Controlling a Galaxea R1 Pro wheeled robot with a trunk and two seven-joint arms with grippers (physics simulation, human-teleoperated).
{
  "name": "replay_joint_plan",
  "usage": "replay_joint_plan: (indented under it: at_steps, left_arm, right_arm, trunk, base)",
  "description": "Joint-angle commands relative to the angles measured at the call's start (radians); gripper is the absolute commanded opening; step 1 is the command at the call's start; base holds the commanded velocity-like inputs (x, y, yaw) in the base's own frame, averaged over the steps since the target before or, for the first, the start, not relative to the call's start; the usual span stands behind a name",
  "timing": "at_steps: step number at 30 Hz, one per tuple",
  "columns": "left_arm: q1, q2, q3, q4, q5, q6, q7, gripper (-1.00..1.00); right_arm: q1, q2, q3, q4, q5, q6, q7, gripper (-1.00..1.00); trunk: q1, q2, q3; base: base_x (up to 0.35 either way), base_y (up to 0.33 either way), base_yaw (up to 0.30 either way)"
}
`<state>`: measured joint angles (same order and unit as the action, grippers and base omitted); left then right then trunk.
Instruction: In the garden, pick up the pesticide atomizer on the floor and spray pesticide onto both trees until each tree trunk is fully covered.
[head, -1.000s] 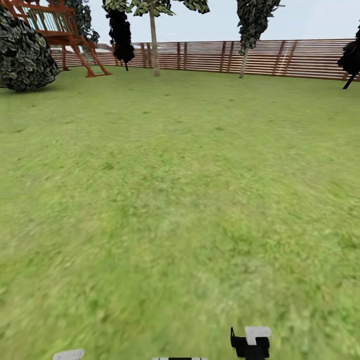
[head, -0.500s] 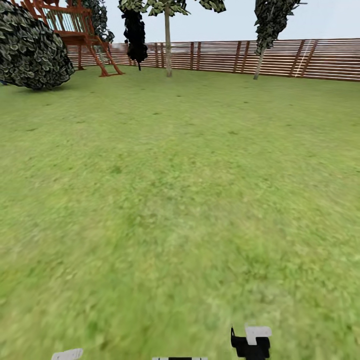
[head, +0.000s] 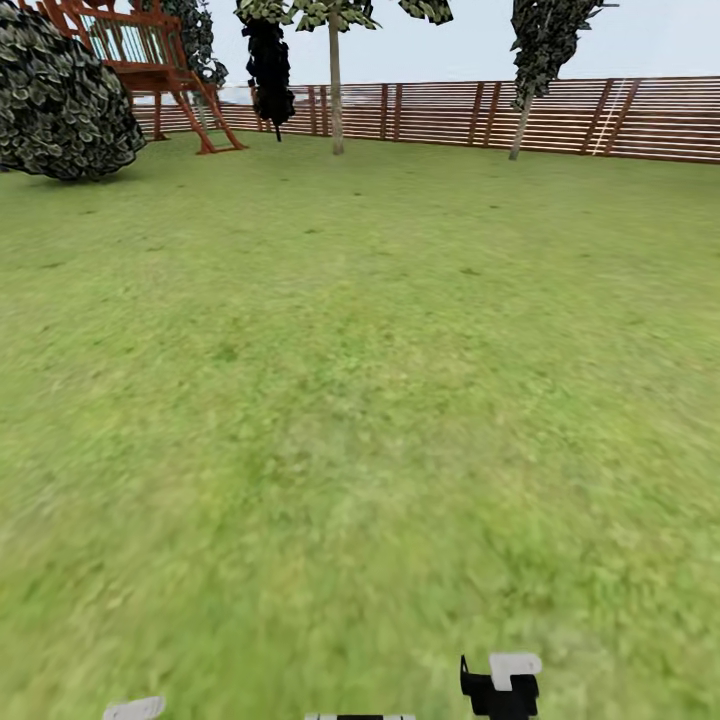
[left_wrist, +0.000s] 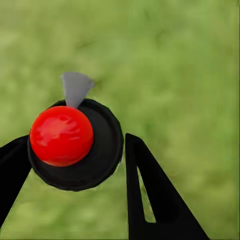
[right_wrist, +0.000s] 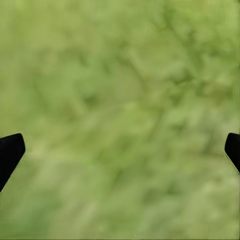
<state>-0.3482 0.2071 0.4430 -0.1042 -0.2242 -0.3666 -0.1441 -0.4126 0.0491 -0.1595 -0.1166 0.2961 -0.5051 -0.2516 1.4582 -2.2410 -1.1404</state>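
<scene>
In the left wrist view my left gripper (left_wrist: 75, 156) is shut on the pesticide atomizer (left_wrist: 62, 135), which has a red round top on a black disc and a grey nozzle (left_wrist: 76, 87), held over grass. My right gripper (right_wrist: 120, 150) is open, its black fingertips (right_wrist: 10, 152) far apart above blurred grass, with nothing between them. The garden lawn (head: 360, 400) stretches ahead in the head view. Far off by the fence stand two tall trees, one with a straight pale trunk (head: 336, 95) and one with a leaning trunk (head: 519, 128). No pesticide mist shows.
A brown slat fence (head: 560, 118) closes the far side. At the far left are a round dark bush (head: 65, 105), a red wooden play frame (head: 150, 60) and a narrow black-leaved tree (head: 268, 65). Parts of my arms (head: 505, 685) poke in at the bottom edge.
The head view swung left over the last second, so the trees, bush and fence slid to the right in the picture; it has since nearly stopped. The arm parts kept their place.
</scene>
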Motion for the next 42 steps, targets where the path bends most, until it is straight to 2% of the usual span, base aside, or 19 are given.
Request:
replay_joint_plan:
  at_steps: [1, 20, 25, 42]
  left_arm:
    - [0.000, 0.000, 0.000, 0.000, 0.000, 0.000, 0.000, -1.00]
    - [0.000, 0.000, 0.005, -0.002, 0.000, -0.001, 0.000, -1.00]
    - [0.000, 0.000, 0.012, -0.001, 0.000, -0.001, 0.000, -1.00]
    - [0.000, 0.000, 0.013, -0.001, 0.000, -0.002, 0.000, -1.00]
  right_arm:
    - [0.000, 0.000, 0.000, 0.000, 0.000, 0.000, 0.000, 1.00]
    - [0.016, -0.001, 0.000, 0.001, 0.000, 0.002, 0.000, 1.00]
    - [0.040, -0.005, 0.000, 0.085, 0.000, 0.003, -0.001, 1.00]
    - [0.055, -0.005, 0.000, 0.091, 0.000, 0.003, 0.000, 1.00]
  trunk:
    - [0.000, 0.000, 0.000]
    - [0.000, 0.000, 0.000]
    - [0.000, 0.000, 0.000]
    - [0.000, 0.000, 0.000]
  base:
    - [0.341, 0.000, 0.000]
    - [0.341, 0.000, 0.000]
    - [0.341, 0.000, 0.000]
    - [0.340, 0.000, 0.000]
